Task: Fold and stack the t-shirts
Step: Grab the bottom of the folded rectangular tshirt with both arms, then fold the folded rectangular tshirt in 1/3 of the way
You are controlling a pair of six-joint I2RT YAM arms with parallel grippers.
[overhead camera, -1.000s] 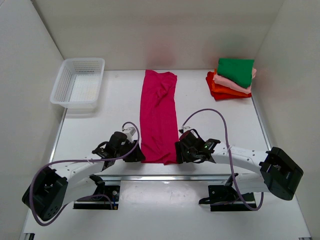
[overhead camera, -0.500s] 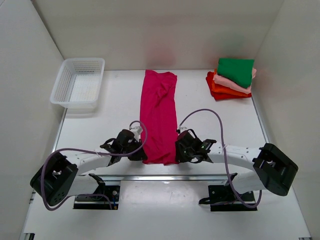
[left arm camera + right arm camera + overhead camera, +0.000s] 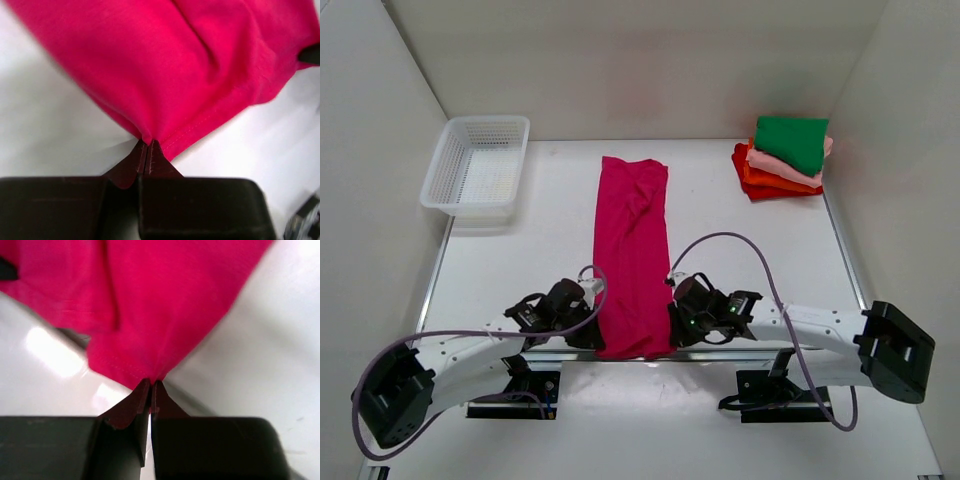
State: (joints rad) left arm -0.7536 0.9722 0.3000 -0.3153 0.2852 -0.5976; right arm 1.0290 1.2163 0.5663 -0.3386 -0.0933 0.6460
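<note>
A magenta t-shirt (image 3: 633,250) lies as a long narrow strip down the middle of the table, from the back to the near edge. My left gripper (image 3: 600,337) is shut on its near left corner (image 3: 148,137), the hem pinched between the fingertips. On the other side my right gripper (image 3: 669,333) is shut on the near right corner (image 3: 150,376). Both near corners are pulled toward the table's front edge. A stack of folded t-shirts (image 3: 785,158) in green, light pink, orange and red rests at the back right.
A white mesh basket (image 3: 477,166) stands at the back left. White walls close in the table on three sides. The arm bases and their cables sit along the near edge.
Both grippers have shut on the shirt's near corners and drawn them toward the front edge. The shirt has slid nearer and its far end has flattened.
</note>
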